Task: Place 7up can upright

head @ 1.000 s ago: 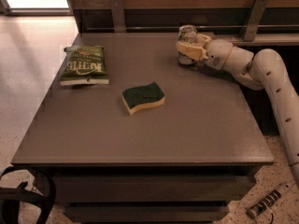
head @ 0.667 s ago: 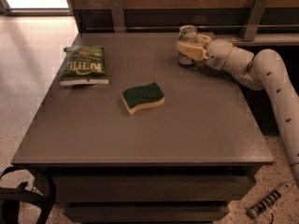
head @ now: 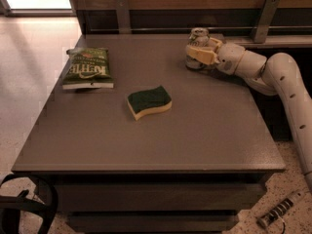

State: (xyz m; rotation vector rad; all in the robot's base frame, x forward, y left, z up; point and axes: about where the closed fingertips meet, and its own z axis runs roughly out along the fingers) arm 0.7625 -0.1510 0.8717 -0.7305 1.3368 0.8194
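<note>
The gripper and can appear to have moved slightly right. The gripper (head: 199, 56) stays around the 7up can (head: 198, 35) at the table's (head: 146, 145) far right edge.

7up can (head: 198, 35) partly behind gripper (head: 196, 56)

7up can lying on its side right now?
No, the 7up can stands upright at the far right of the table, with the pincer at its lower part.
</note>
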